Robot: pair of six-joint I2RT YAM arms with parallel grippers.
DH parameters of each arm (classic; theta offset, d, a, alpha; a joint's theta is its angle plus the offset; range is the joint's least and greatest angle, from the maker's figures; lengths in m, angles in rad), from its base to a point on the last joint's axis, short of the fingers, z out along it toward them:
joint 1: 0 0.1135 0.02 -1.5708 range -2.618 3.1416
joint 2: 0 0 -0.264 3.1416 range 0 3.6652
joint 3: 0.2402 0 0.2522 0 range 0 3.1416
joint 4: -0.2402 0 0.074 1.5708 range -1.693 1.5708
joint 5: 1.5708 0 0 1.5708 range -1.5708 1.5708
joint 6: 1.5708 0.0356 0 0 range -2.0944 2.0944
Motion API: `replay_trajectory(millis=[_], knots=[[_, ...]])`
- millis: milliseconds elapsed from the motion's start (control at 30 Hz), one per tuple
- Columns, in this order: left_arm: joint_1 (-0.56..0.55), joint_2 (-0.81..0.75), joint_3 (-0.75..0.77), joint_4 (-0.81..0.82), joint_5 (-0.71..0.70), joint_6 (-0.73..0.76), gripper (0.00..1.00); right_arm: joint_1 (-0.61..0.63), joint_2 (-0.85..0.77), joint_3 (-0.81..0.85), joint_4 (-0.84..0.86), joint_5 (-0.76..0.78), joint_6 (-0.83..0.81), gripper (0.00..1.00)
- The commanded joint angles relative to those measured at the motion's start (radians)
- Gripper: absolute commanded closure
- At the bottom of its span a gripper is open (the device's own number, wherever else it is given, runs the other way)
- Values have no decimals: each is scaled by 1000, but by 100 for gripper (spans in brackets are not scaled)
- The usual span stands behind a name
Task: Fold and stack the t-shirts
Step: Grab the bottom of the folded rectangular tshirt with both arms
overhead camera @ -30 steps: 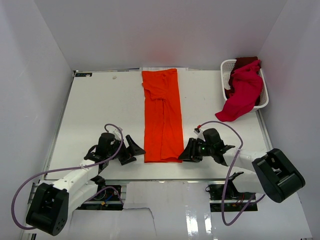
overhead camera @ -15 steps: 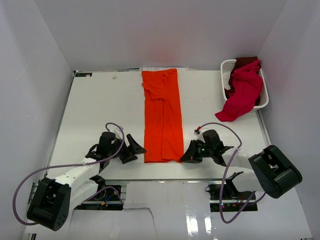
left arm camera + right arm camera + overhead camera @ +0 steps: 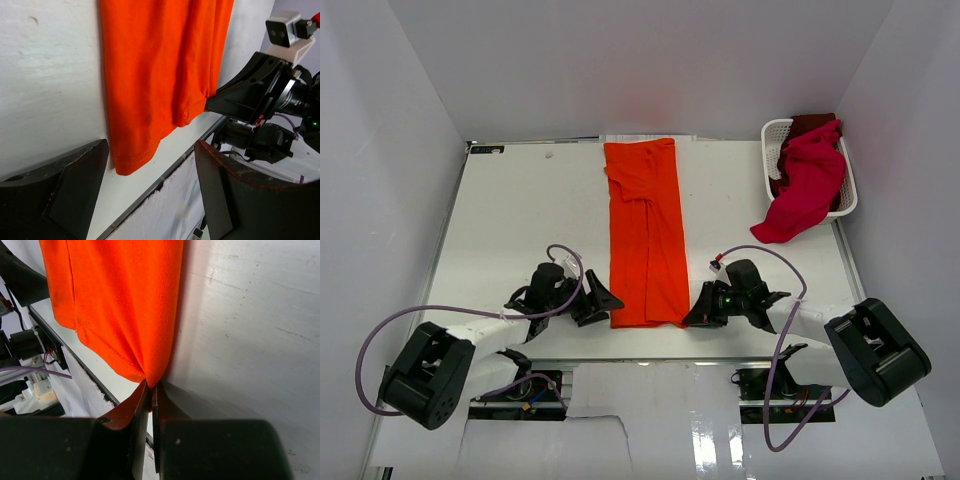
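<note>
At the near edge of the white counter [image 3: 520, 220], the left claw [image 3: 602, 300] [image 3: 150, 148] sits low at the near left corner of the bright orange cloth t-shirt [image 3: 645, 240] [image 3: 160, 60] [image 3: 120, 290]. Its two black fingers [image 3: 60, 195] are spread wide. In the left wrist view the hem corner lies between them, but neither finger presses the cloth, so this claw holds nothing.

Across the strip, the right claw [image 3: 695, 312] [image 3: 150, 386] is at the near right corner. Its fingers are pinched tight together, with the tip of the hem caught between them and the corner drawn to a point just off the counter. The left wrist camera also sees this claw, at the far side of the cloth.

The bright orange cloth t-shirt is folded lengthways into a long narrow strip. It runs down the middle of the counter from the near edge to the far edge, lying flat with a few soft creases.

At the far right corner stands a white plastic lattice basket [image 3: 775, 130]. A crimson-magenta cloth t-shirt [image 3: 810, 185] hangs over its near rim and spills onto the counter. A dark red cloth t-shirt [image 3: 810, 122] shows inside the basket at its far end.
</note>
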Motion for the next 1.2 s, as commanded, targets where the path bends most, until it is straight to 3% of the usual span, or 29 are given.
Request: replay_trajectory(millis=[0, 433, 667, 1067, 1167], knots=[[-49, 46, -75, -172, -120, 4, 17, 7, -10, 34, -30, 6, -19, 91], [-81, 12, -126, -204, -119, -36, 23, 9, 25, 77, -27, -2, -29, 91], [-81, -78, -137, -339, -145, -35, 25, 7, 36, 81, -22, -8, -36, 91], [-81, 208, -106, -219, -165, -9, 28, 7, 25, 58, 1, -17, -26, 91], [-81, 251, -98, -219, -159, -6, 35, 7, 16, 50, -1, -17, -26, 91]])
